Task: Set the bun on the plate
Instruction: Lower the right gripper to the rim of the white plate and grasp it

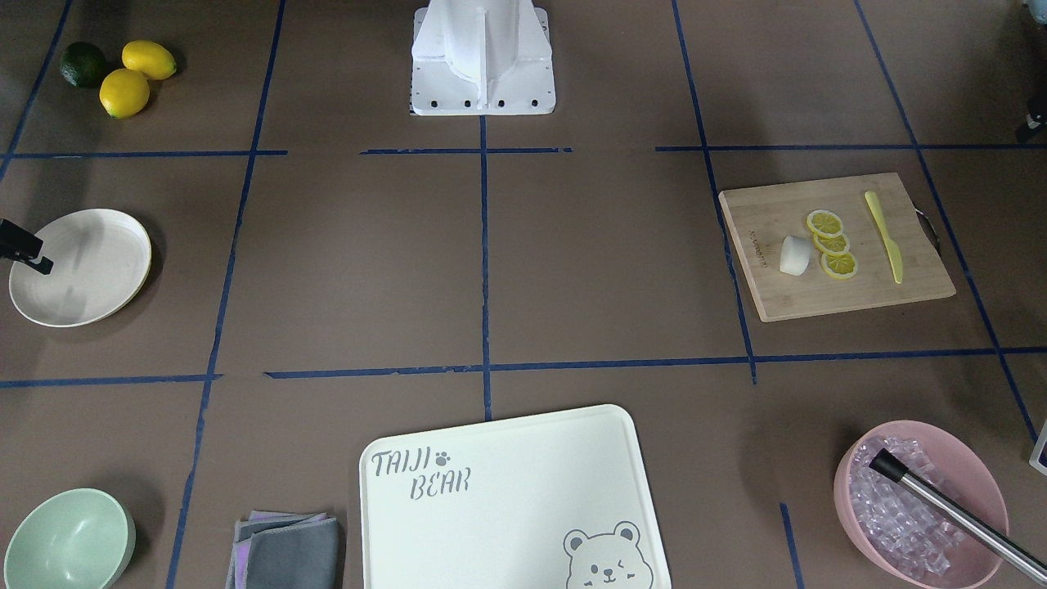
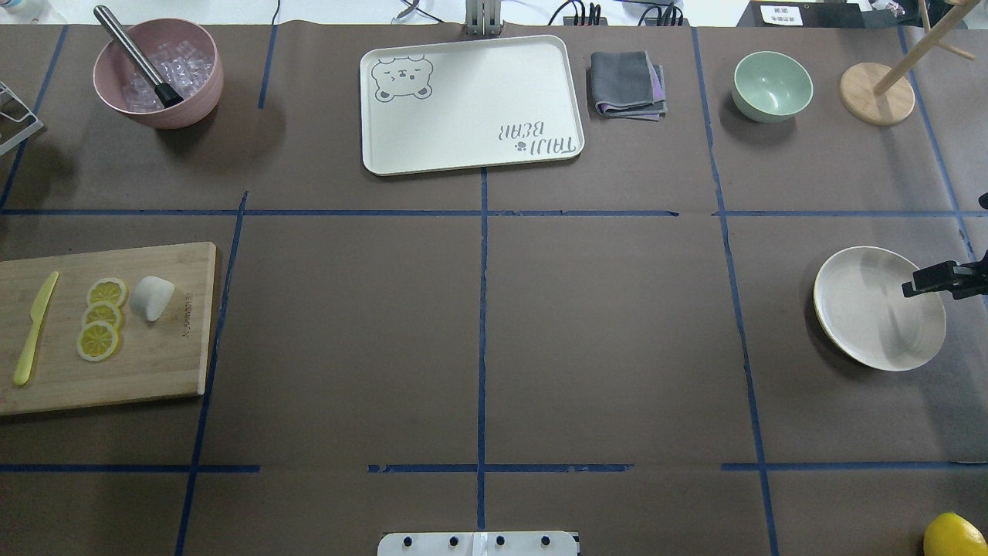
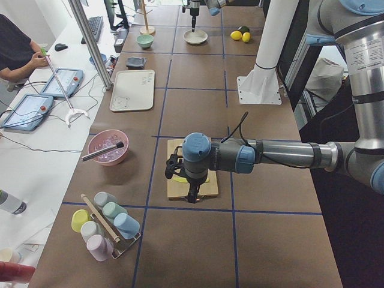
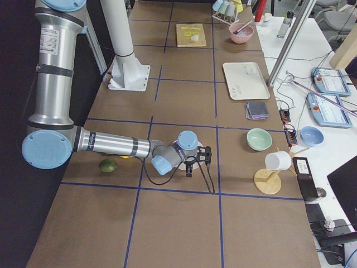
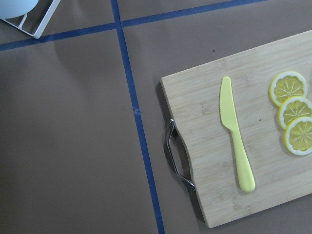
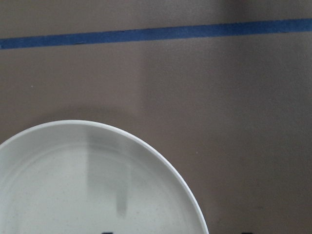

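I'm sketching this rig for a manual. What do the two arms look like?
Both the left arm and right arm are silver-grey metal tubes with light blue caps at the rounded joints. A black cable loops off each wrist. The left claw and right claw are small and black.

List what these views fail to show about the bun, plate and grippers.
Left gripper: seen only in the exterior left view, small; jaw state unreadable.
Right gripper: cut by the overhead frame edge; jaw state unclear.
Bun: hidden behind the left wrist in exterior left; outside the left wrist view.
Plate: mostly covered by the right wrist in exterior right.
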Tool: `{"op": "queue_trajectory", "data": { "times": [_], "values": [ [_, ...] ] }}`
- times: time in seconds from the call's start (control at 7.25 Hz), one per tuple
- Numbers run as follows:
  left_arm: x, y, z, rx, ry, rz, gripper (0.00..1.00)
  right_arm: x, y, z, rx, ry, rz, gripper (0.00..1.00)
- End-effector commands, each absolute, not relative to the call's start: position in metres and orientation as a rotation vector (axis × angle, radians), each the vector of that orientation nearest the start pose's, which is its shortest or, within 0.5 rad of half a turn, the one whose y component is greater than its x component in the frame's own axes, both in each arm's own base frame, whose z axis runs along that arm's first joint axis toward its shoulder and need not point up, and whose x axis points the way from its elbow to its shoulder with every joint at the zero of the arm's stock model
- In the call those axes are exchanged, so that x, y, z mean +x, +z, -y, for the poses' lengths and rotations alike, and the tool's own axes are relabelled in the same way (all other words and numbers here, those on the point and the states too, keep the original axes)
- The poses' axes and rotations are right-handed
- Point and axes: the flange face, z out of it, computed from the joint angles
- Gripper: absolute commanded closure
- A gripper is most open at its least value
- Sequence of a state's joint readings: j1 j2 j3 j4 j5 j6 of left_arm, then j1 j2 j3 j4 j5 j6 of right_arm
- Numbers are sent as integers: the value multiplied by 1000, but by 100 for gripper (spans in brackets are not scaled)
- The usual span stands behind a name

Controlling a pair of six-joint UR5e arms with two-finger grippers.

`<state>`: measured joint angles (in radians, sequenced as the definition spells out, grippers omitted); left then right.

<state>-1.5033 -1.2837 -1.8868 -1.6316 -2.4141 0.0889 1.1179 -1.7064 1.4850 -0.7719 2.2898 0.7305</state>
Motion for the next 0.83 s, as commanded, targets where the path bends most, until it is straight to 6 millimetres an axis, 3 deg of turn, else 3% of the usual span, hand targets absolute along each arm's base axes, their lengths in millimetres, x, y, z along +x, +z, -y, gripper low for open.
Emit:
{"op": "queue_trajectory", "data": {
  "times": [0.0,0.14,0.55,0.69],
  "values": [
    [-33,616,380,92,183,-843,0,-136,684,431,62,56,874,20],
    [-33,616,379,92,183,-843,0,-137,687,430,56,51,873,27],
    [-33,612,380,99,185,-843,0,-141,691,424,46,40,873,32],
    [-33,608,380,102,185,-845,0,-143,691,424,44,37,873,38]
  ]
}}
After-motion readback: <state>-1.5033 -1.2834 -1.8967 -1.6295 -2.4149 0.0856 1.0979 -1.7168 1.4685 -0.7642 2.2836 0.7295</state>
